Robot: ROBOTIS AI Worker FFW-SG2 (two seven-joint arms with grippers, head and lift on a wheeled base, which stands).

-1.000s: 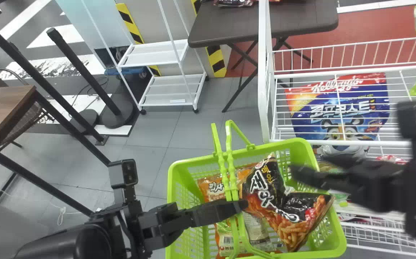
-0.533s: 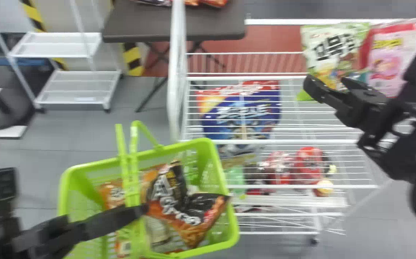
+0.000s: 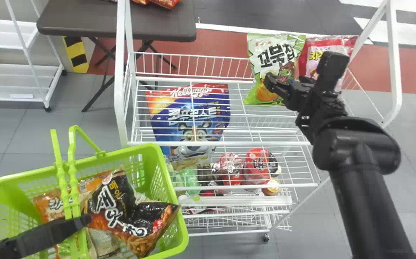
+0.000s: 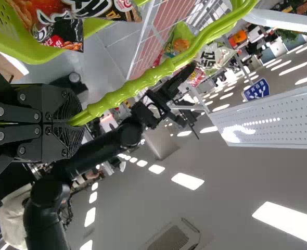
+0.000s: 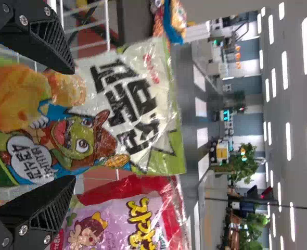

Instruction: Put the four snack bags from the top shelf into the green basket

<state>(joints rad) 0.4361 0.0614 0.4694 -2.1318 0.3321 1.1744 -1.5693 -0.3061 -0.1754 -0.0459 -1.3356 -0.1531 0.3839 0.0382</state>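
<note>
Clock = head view, 12 far side. Green-and-white snack bag [image 3: 278,54] standing on the top shelf [image 3: 265,118], 1-2 o'clock, near the shelf's far edge. Pink-and-red snack bag [image 3: 339,46] just beside it, on its 3 o'clock side. Right gripper [image 3: 285,78] at the green-and-white one, on its near side, fingers wide apart, nothing clamped; right wrist view has the bag across the gap between the two fingers. Contact with the bag: can't tell. Right arm comes in from 5 o'clock. Green basket [image 3: 173,194] at 8 o'clock, clear of both shelf bags. Inside: black-and-orange shrimp snack bag [image 3: 121,216] on top, tilted, one corner reaching the rim on the basket's 3 o'clock side; orange snack bag [image 3: 46,205] on its 9 o'clock side, partly under; pale clear-fronted bag [image 3: 103,242] below it, toward 6. Left gripper [image 3: 85,220] at 8 o'clock, fingers closed on the basket's two green handles [image 3: 72,176], both standing up. Blue Frosties-type cereal bag [image 3: 190,118] near centre, under the top shelf, seen through the wires. Red-wrapped packs [image 3: 258,163] lower in the rack, toward 5. Brown folding table [image 3: 157,25] beyond the rack at 11, red packets [image 3: 166,3] on it. White cart [image 3: 10,79] at 10.
</note>
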